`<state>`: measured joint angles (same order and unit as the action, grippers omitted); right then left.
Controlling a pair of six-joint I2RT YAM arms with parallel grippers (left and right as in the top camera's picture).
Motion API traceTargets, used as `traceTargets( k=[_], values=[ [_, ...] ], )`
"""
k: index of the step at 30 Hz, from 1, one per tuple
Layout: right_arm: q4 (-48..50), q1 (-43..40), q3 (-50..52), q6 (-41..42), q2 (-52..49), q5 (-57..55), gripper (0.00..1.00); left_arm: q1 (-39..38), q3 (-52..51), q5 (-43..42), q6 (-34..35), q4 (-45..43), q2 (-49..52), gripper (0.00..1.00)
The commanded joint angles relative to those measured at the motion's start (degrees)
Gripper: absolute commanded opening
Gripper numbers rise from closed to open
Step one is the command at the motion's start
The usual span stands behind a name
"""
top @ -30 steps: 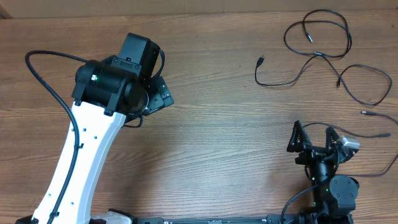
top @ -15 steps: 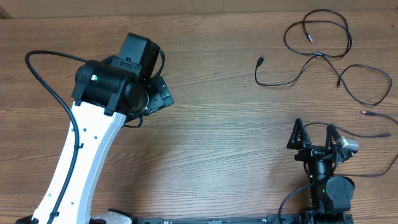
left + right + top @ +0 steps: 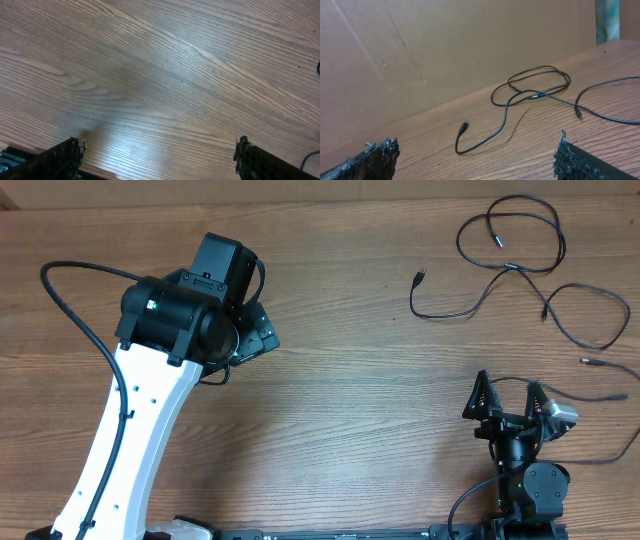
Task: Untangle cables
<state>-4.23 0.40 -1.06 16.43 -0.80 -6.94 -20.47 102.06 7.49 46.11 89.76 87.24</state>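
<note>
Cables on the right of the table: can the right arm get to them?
Probably yes. The right fingers are open and empty, and only bare table lies between them and the cables ahead. Nothing blocks the way, though the farthest loops may need a stretch.

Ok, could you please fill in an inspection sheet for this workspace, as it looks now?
Surface: wooden table, visible grain.
Job's things: thin black cords in loose crossing loops at the far right, untouched.
Clutter: nothing seen.
Grippers: left gripper open over plain wood; right gripper open, empty, short of the cords.
Cables: thick arm cable loops beside the left arm.
Surroundings: brown wall behind the table.
</note>
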Motion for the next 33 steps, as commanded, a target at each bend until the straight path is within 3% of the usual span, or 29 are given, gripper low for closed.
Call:
traceTargets(
  k=[1, 8, 13, 33],
  values=[
    [0.2, -0.22, 0.61, -1.03, 0.63, -0.98, 1.0, 0.2, 1.16, -0.02, -1.09, -0.09, -0.24, 1.0],
    [0.04, -0.22, 0.61, -13.75, 0.63, -0.5, 1.0, 0.2, 1.16, -0.02, -1.09, -0.07, -0.24, 0.99],
    [-0.04, -0.22, 0.61, -18.53, 0.63, -0.55, 1.0, 0.2, 1.16, -0.02, -1.11, -0.09, -0.24, 0.99],
    [-0.17, -0.15, 0.61, -19.54, 0.63, 0.11, 1.0, 0.2, 1.16, -0.02, -1.09, -0.09, -0.24, 1.0]
  ],
)
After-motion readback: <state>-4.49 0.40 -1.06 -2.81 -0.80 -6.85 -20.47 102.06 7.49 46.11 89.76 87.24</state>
